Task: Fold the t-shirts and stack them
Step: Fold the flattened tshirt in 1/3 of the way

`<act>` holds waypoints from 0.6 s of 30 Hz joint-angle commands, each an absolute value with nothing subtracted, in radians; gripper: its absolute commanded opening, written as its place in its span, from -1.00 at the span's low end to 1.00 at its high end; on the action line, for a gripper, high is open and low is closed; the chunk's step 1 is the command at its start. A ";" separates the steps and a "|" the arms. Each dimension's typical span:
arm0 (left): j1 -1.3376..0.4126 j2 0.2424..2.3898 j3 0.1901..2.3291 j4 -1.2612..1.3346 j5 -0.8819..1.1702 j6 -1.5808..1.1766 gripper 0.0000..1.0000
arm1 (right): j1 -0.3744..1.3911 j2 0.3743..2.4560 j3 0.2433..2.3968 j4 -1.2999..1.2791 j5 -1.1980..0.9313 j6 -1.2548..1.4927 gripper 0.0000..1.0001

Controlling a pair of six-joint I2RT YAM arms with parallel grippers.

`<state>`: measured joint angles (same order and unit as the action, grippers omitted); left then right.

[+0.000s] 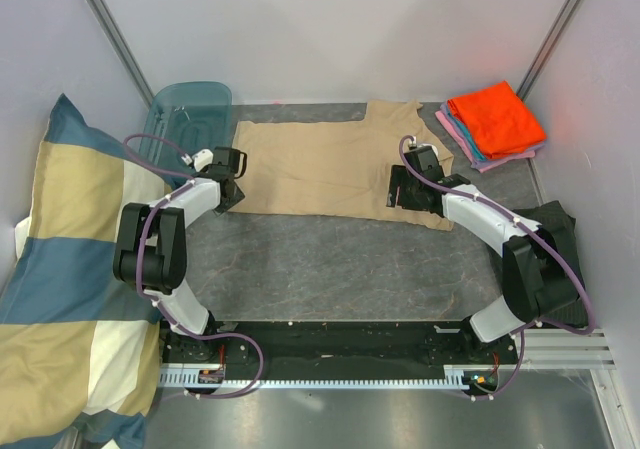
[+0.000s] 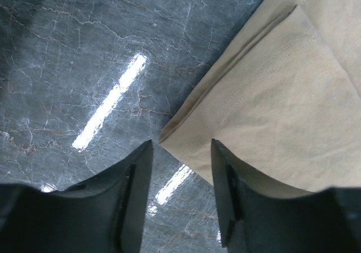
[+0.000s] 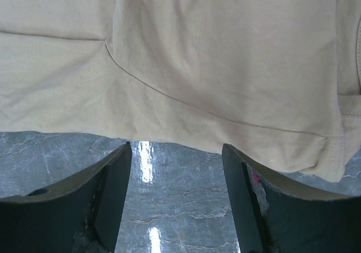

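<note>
The tan t-shirt (image 1: 330, 164) lies spread and partly folded on the grey table. My left gripper (image 1: 232, 181) is open at its near-left corner; in the left wrist view the folded corner (image 2: 169, 137) lies just past the fingertips of the gripper (image 2: 181, 146), the right finger over the cloth edge. My right gripper (image 1: 405, 191) is open over the shirt's near-right part; in the right wrist view the hem (image 3: 186, 137) runs just beyond the open gripper (image 3: 177, 149). A stack of folded orange (image 1: 497, 117), blue and pink t-shirts sits at the far right.
A big blue-and-cream checked pillow (image 1: 70, 269) fills the left side. A teal translucent bin (image 1: 190, 114) stands at the far left, by the shirt. White walls enclose the table on three sides.
</note>
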<state>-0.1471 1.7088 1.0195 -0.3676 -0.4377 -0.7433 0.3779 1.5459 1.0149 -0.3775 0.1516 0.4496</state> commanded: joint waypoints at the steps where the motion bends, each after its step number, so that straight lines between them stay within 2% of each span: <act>1: -0.143 1.732 1.022 -0.367 -0.449 -0.770 -0.10 | 0.385 1.542 1.009 -0.353 0.140 0.465 0.47; 10: -0.143 1.749 1.032 -0.379 -0.456 -0.769 -0.13 | 0.385 1.566 1.000 -0.341 0.144 0.469 0.47; 12: -0.143 1.755 1.042 -0.383 -0.456 -0.767 -0.27 | 0.385 1.574 0.999 -0.339 0.144 0.472 0.47; 13: -0.141 1.762 1.045 -0.390 -0.457 -0.767 -0.42 | 0.385 1.575 0.997 -0.339 0.143 0.472 0.47; 15: -0.143 1.766 1.055 -0.399 -0.457 -0.767 -0.58 | 0.385 1.574 0.996 -0.337 0.144 0.472 0.47; 16: -0.141 1.770 1.058 -0.408 -0.457 -0.767 -0.74 | 0.382 1.574 0.993 -0.337 0.146 0.472 0.47; 18: -0.143 1.775 1.065 -0.414 -0.459 -0.769 -0.91 | 0.385 1.575 0.992 -0.339 0.149 0.471 0.47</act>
<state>-0.1471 1.7546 1.0264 -0.3790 -0.4370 -0.7502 0.3779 1.5707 1.0008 -0.3595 0.1505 0.4599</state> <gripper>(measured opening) 0.132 0.735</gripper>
